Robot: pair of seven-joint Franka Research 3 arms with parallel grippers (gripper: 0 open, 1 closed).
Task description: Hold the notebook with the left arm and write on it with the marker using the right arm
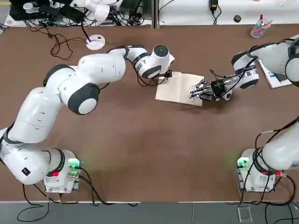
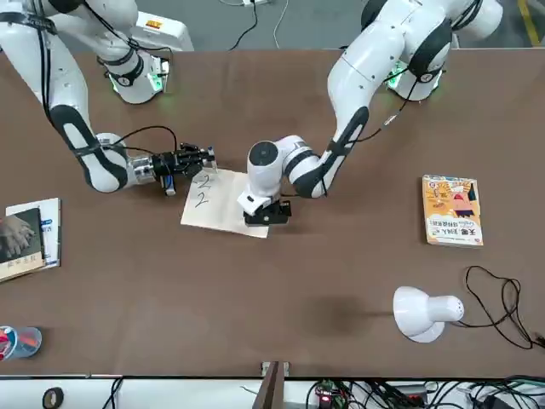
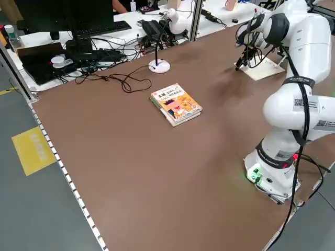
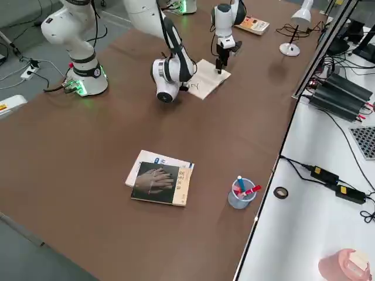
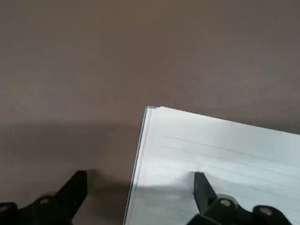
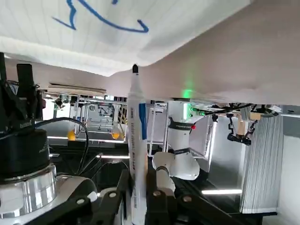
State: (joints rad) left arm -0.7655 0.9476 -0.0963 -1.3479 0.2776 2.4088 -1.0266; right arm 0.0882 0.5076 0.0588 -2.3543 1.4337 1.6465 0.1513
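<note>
My left gripper (image 1: 167, 73), a small dark two-finger claw, stands wide open over a corner of the thin cream-white notebook (image 1: 177, 87) in the middle of the brown table (image 1: 140, 140), one finger (image 5: 202, 187) on the page. At the opposite edge, my right gripper (image 1: 198, 91) is clamped on the slim white marker (image 6: 136, 154), tip beside blue squiggles (image 6: 101, 21).

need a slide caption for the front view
Left pincer pins the notebook edge while the right pincer, shut on the marker, reaches over the page's handwritten squiggles.
</note>
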